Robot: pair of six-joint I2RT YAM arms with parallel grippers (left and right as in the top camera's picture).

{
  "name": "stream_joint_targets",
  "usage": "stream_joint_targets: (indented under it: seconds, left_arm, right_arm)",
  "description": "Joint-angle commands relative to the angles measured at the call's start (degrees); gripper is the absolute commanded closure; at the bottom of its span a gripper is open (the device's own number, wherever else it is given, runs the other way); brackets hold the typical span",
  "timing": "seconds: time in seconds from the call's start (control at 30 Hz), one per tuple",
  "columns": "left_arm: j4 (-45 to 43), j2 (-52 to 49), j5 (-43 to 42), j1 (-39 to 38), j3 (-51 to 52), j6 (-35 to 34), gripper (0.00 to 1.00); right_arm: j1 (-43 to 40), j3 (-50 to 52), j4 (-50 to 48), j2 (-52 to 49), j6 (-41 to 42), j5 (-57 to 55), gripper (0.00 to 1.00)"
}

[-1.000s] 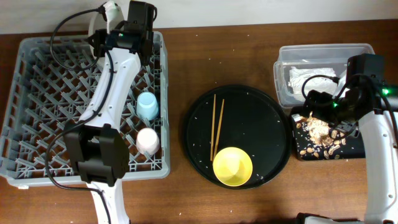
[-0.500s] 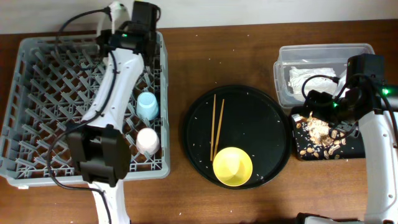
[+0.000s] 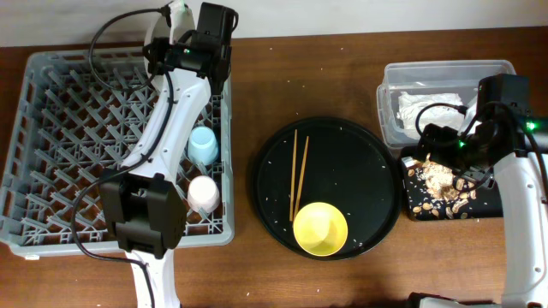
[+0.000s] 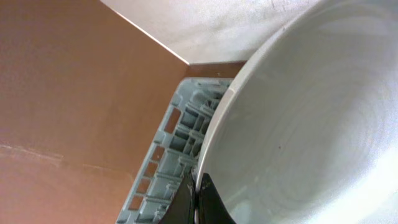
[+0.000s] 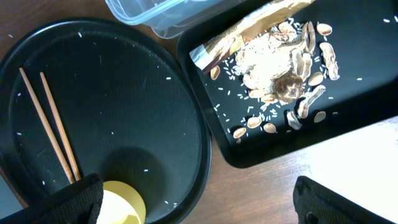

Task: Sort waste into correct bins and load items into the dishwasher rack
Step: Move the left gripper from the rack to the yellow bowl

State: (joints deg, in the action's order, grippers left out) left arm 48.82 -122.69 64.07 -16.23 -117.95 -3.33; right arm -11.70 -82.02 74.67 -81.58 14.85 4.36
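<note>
The dishwasher rack [image 3: 34, 128] is holding 2 cups near its right edge: a light-blue cup [image 3: 203, 144] and, just in front of it, a pale pink cup [image 3: 203, 195]. The left gripper [image 4: 196, 198] is pinching the rim of the grey-white plate [image 4: 298, 112] over the rack's far right corner. The clear tub [image 3: 445, 73] is holding the white napkin [image 3: 424, 107]. Beside it, the black tray [image 5: 348, 112] is carrying food scraps [image 5: 280, 68] and the gold wrapper [image 5: 249, 31]. The round black tray [image 3: 342, 154] is bearing 2 chopsticks [image 3: 298, 171] and the yellow bowl [image 3: 320, 228]. The right gripper [image 5: 196, 202] is hovering with its fingers spread wide, gripping nothing.
</note>
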Motion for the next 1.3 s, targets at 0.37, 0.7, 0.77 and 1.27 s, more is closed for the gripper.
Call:
stream_joint_targets:
  seconds: [0.37, 0.7, 0.77, 1.27]
  left_arm:
    - [2.8, 0.7, -7.3, 0.3, 8.3, -7.7, 1.0]
    - [3.2, 2.4, 2.0, -0.3, 8.3, -7.3, 1.0]
    - [3.1, 2.4, 2.3, -0.3, 8.3, -6.8, 0.99]
    - [2.7, 2.8, -7.1, -2.6, 4.3, -2.9, 0.45]
  right_arm:
    - [-0.3, -0.5, 0.4, 0.5, 0.2, -0.3, 0.02]
    - [-0.3, -0.5, 0.3, 0.5, 0.2, -0.3, 0.01]
    - [-0.3, -0.5, 0.3, 0.5, 0.2, -0.3, 0.02]
    - [-0.3, -0.5, -0.1, 0.5, 0.2, -0.3, 0.02]
